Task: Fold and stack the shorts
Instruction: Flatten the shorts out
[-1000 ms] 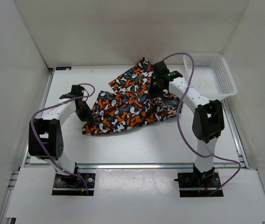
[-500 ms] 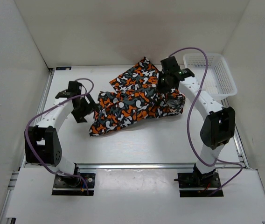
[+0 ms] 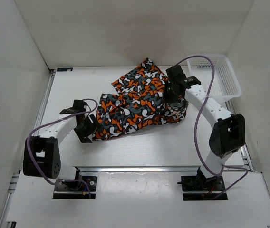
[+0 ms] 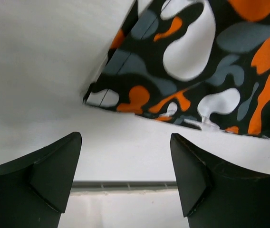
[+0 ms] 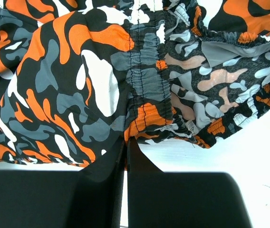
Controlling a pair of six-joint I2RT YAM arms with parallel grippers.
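Releasing the hem: the left gripper (image 3: pixel 84 127) has let go of the shorts (image 3: pixel 135 104), while the right gripper (image 3: pixel 172 92) keeps its pinch.

The left jaws now stand wide apart just short of the near-left hem corner (image 4: pixel 101 97), with bare table (image 3: pixel 149 147) showing between them. The right jaws are together and appear clamped on gathered fabric at the waistband. The shorts lie spread across the middle of the table, far leg spread out toward the back wall, nothing yet stacked. A second ago the left jaws were shut at that corner. Since then the right arm has reached further right, the cloth has shifted with it, and the left gripper has backed off toward the near edge. Judged: no fold is laid yet and a regrip is pending.
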